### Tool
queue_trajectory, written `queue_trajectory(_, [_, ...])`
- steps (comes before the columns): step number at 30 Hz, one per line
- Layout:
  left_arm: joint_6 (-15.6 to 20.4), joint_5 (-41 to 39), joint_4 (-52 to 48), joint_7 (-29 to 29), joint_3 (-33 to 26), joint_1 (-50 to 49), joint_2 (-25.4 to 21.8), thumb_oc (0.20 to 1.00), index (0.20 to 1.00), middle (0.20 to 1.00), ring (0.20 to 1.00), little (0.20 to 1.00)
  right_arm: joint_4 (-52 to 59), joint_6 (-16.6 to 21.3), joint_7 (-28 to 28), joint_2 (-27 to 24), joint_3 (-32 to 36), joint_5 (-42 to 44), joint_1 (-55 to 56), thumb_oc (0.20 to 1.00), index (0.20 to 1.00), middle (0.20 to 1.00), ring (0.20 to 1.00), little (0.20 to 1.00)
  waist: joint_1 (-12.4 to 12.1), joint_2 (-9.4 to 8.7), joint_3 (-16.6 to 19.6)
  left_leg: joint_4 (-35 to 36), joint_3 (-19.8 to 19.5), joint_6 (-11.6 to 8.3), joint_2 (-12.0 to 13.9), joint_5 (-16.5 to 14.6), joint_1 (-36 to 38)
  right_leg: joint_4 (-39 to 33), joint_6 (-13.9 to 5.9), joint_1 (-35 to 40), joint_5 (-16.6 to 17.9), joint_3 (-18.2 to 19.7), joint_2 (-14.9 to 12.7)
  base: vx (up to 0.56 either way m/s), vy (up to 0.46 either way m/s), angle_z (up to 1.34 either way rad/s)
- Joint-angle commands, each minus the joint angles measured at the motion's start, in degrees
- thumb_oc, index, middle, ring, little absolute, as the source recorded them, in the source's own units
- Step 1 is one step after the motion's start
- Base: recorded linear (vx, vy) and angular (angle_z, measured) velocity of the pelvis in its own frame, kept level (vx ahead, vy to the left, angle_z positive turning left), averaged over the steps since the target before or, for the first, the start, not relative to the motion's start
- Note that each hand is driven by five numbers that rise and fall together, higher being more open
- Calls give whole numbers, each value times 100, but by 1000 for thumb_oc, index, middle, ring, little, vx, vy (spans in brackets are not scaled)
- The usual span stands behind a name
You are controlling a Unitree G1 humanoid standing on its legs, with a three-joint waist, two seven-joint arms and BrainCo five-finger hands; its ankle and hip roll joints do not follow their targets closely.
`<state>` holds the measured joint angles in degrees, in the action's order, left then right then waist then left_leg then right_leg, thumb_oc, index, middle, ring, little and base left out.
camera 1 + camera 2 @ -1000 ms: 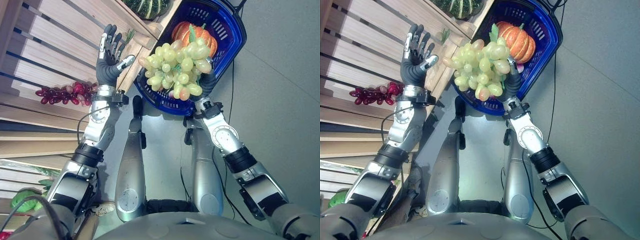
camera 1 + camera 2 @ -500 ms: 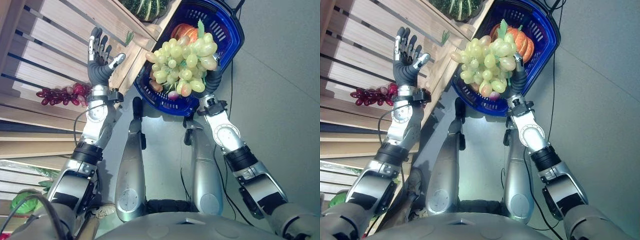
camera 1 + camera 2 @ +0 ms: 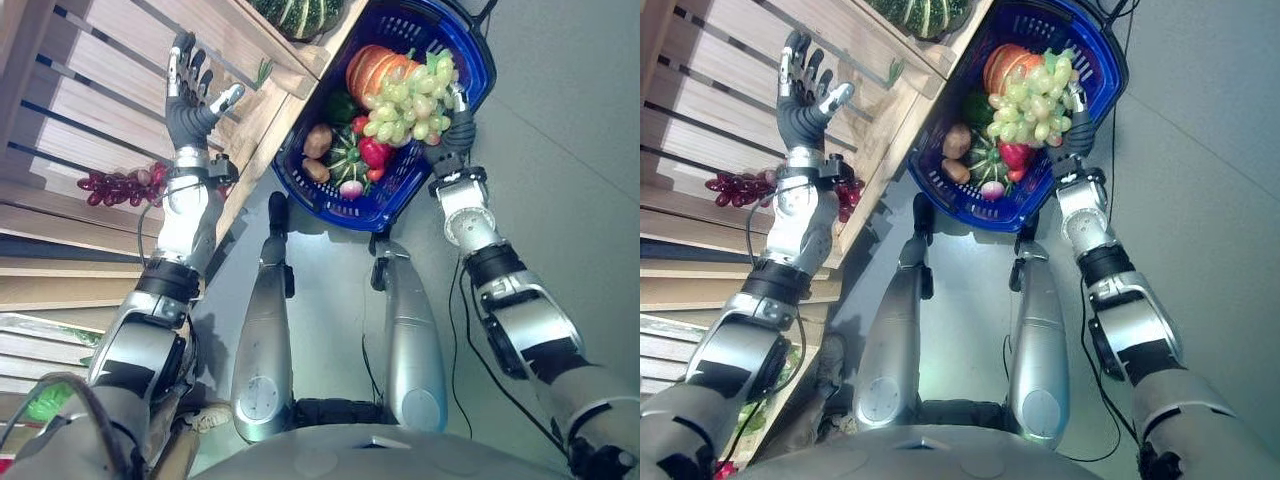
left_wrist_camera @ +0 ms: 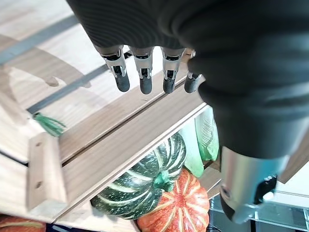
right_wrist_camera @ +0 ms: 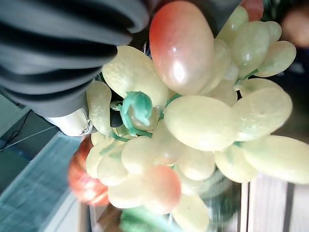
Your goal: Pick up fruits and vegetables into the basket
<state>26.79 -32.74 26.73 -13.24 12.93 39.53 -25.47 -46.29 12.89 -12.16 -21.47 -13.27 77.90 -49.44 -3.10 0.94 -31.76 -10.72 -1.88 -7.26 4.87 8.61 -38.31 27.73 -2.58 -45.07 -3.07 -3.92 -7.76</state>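
Left eye view: the right hand (image 3: 455, 122) grips a bunch of green grapes (image 3: 408, 98), its fingers closed round it, holding it over the blue basket (image 3: 470, 75), just above the orange pumpkin (image 3: 372, 68). In the basket lie potatoes (image 3: 317, 141), a small striped squash (image 3: 345, 160) and a red pepper (image 3: 374, 152). The left hand (image 3: 187, 105) is raised with straight, spread fingers over the wooden shelf (image 3: 110, 120), above red grapes (image 3: 120, 183). No writing is readable.

A bunch of pale green grapes (image 5: 193, 125), some blushed red, hangs against the right hand (image 5: 63, 43).
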Motion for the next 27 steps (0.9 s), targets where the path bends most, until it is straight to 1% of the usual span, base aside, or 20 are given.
queue_trajectory(1, [380,-128,49,10,51,204,62,1000,1000,1000,1000,1000,-148,189,331,-181,118,-543,-354,200,200,200,200,200,-22,354,196,-672,276,479,-614,-605,-311,-351,54,334,31,-668,178,0,0,0])
queue_trajectory(3, [357,-133,57,14,86,259,89,1000,1000,1000,1000,1000,-503,98,581,-227,164,-741,-552,200,200,200,200,200,-58,398,196,-658,261,489,-632,-602,-326,-334,56,302,24,-678,171,0,0,0])
queue_trajectory(4, [354,-134,59,12,98,283,92,1000,1000,1000,1000,1000,-638,71,616,-244,182,-818,-617,200,200,200,200,200,-70,413,196,-658,253,492,-639,-600,-336,-325,56,287,21,-680,170,0,0,0])
queue_trajectory(5, [357,-151,63,27,128,321,95,1000,1000,1000,1000,1000,-949,-53,893,-312,173,-1244,-784,200,200,200,200,200,-101,447,196,-659,233,499,-656,-592,-360,-315,58,256,22,-677,167,0,0,0])
queue_trajectory(6, [361,-157,66,31,135,337,97,1000,1000,1000,1000,1000,-1024,-80,939,-329,166,-1312,-834,200,200,200,200,200,-107,457,196,-663,228,500,-659,-589,-374,-311,59,240,24,-679,167,-3,0,4])
queue_trajectory(7, [367,-175,68,37,157,373,103,1000,1000,1000,1000,1000,-1233,-188,1052,-374,137,-1516,-957,200,200,200,200,200,-127,486,196,-666,220,504,-668,-578,-400,-297,61,206,27,-685,165,-5,4,7])
queue_trajectory(9, [344,-194,45,70,184,430,118,1000,1000,1000,1000,1000,-1629,-301,1402,-455,70,-2016,-1182,200,200,200,200,200,-173,537,196,-676,203,508,-677,-560,-452,-273,64,143,31,-693,150,-9,6,15])
queue_trajectory(12, [312,-238,-20,102,233,445,114,1000,1000,1000,1000,1000,-1998,-517,1784,-559,-19,-2523,-1419,200,200,200,200,200,-228,590,196,-686,175,520,-694,-544,-495,-239,69,93,28,-712,133,-2,-1,14])
queue_trajectory(13, [309,-245,-19,98,259,461,122,1000,1000,1000,1000,1000,-2131,-584,1868,-577,-51,-2631,-1500,413,413,413,413,413,-242,607,196,-694,167,526,-697,-541,-514,-215,70,65,29,-712,130,5,-7,4])
queue_trajectory(14, [308,-234,-31,100,282,467,141,1000,1000,1000,1000,1000,-2227,-660,1957,-582,-81,-2746,-1577,533,533,533,533,533,-261,624,196,-698,157,533,-705,-540,-530,-202,72,43,28,-717,127,0,0,0])
queue_trajectory(15, [292,-215,-55,94,304,470,162,1000,1000,1000,1000,1000,-2294,-747,2062,-595,-129,-2847,-1678,834,834,834,834,834,-280,641,196,-696,148,539,-714,-532,-542,-189,74,21,33,-722,127,0,0,0])
queue_trajectory(16, [274,-209,-80,83,318,474,164,1000,1000,1000,1000,1000,-2316,-807,2121,-605,-154,-2895,-1732,1000,1000,1000,1000,1000,-289,651,196,-693,145,539,-717,-526,-547,-187,74,14,34,-723,127,0,0,0])
queue_trajectory(19, [238,-85,-134,7,360,426,150,1000,1000,1000,1000,1000,-2386,-949,2267,-653,-200,-2975,-1845,1000,1000,1000,1000,1000,-318,683,196,-723,136,546,-723,-520,-575,-134,76,-31,33,-720,122,0,0,0])
queue_trajectory(21, [189,294,-96,-150,374,419,134,1000,1000,1000,1000,1000,-2413,-952,2383,-646,-198,-3074,-1859,1000,1000,1000,1000,1000,-325,680,196,-729,139,550,-725,-524,-570,-118,77,-33,31,-726,125,-1,3,2])
queue_trajectory(24, [-125,1374,57,-816,492,485,-31,1000,1000,1000,1000,1000,-2454,-972,2544,-674,-231,-3286,-1916,1000,1000,1000,1000,1000,-332,694,196,-720,155,545,-712,-506,-553,-98,74,-24,30,-727,132,-3,9,3])
queue_trajectory(25, [-271,1491,142,-1027,542,500,-156,1000,1000,1000,1000,1000,-2436,-963,2592,-687,-249,-3486,-1898,1000,1000,1000,1000,1000,-332,697,196,-691,163,541,-708,-488,-527,-113,72,-2,36,-723,146,0,0,0])
queue_trajectory(26, [-316,1499,180,-1100,537,504,-191,1000,1000,1000,1000,1000,-2425,-960,2574,-703,-278,-3491,-1897,1000,1000,1000,1000,1000,-329,697,196,-679,169,540,-705,-481,-518,-121,73,3,39,-720,152,0,0,0])
queue_trajectory(27, [-421,1689,287,-1367,524,500,-265,1000,1000,1000,1000,1000,-2415,-954,2476,-729,-322,-3349,-1885,1000,1000,1000,1000,1000,-323,703,196,-664,175,534,-702,-474,-494,-141,75,29,30,-713,160,0,0,0])
